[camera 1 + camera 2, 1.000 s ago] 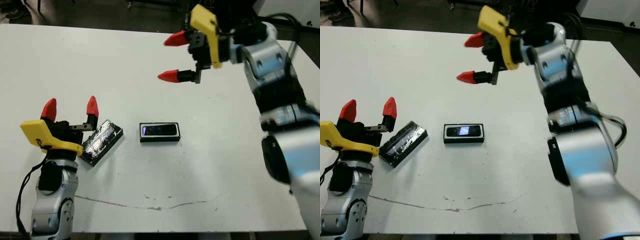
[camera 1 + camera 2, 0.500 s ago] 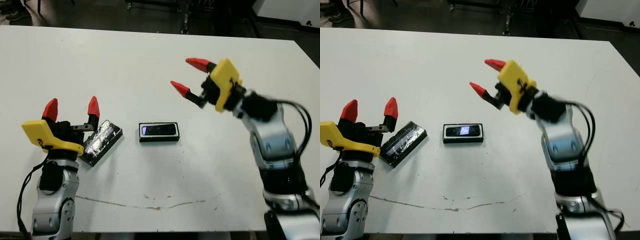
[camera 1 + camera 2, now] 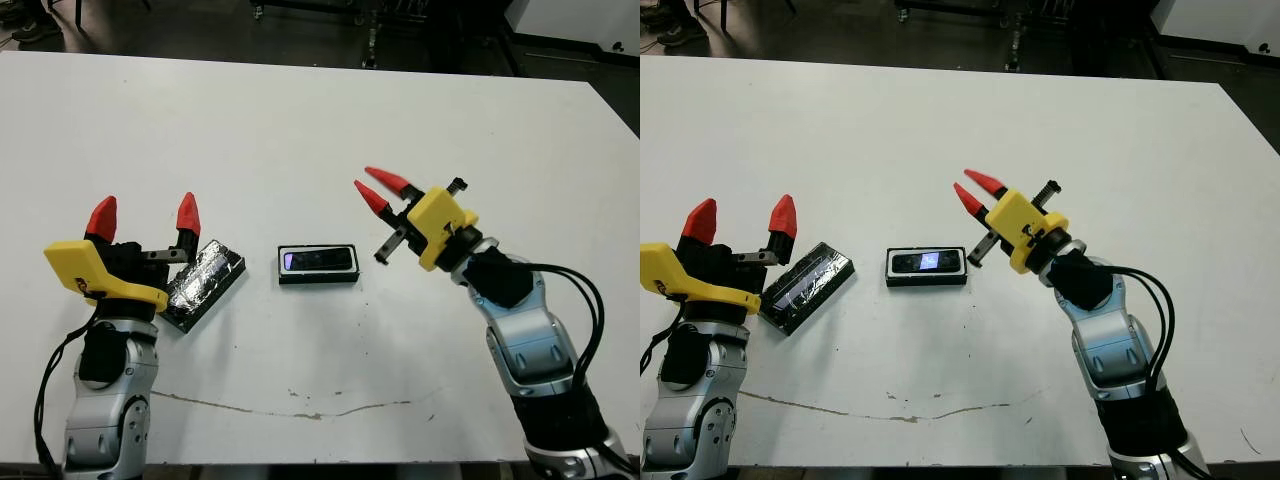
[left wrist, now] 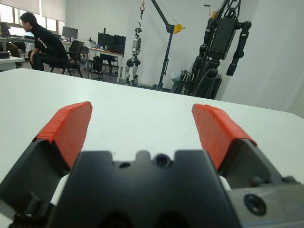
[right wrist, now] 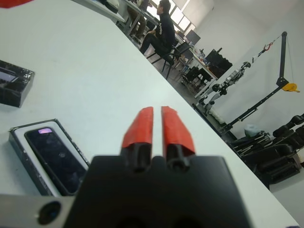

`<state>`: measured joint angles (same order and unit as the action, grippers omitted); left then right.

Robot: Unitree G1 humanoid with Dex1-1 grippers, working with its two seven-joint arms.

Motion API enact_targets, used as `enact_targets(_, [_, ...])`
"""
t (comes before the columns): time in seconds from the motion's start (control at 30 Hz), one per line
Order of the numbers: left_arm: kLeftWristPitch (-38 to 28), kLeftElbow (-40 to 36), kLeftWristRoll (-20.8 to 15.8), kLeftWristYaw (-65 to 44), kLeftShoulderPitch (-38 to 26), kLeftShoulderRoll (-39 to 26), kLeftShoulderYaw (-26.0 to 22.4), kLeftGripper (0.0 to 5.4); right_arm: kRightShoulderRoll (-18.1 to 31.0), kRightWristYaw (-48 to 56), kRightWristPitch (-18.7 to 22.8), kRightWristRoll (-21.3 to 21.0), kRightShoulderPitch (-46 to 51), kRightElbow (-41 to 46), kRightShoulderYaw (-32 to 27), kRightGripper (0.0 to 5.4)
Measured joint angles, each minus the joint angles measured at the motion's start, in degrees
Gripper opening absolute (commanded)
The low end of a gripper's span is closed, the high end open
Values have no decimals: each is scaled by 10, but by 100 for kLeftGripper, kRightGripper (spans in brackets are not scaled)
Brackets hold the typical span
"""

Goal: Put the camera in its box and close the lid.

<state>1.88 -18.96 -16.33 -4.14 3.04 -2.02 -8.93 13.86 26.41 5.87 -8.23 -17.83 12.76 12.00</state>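
Camera (image 3: 320, 260) is seated in box (image 3: 318, 277); lid (image 3: 204, 283) left beside it. Left gripper (image 3: 142, 216) jaws spread wide; right gripper (image 3: 378, 189) jaws nearly closed, nothing held.

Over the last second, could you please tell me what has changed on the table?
The right claw came down from high over the far side of the table to hover just right of the box, its fingers closing together. The left claw, the lid and the camera in the box stayed put.
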Motion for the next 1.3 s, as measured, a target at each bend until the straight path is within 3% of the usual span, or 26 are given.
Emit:
enact_targets(0.23, [0,0,1,0,0,0,2,540,-12,-2,61,6,4,2,15,0])
enact_targets(0.37, [0,0,2,1,1,0,2,540,-19,-1,118,11,4,2,29,0])
enact_targets(0.97, [18,-8,6,4,1,0,3,540,-9,4,142,-7,56,-7,97,0])
enact_targets(1.3, [19,-10,7,6,1,0,1,540,-3,9,171,-12,62,7,104,0])
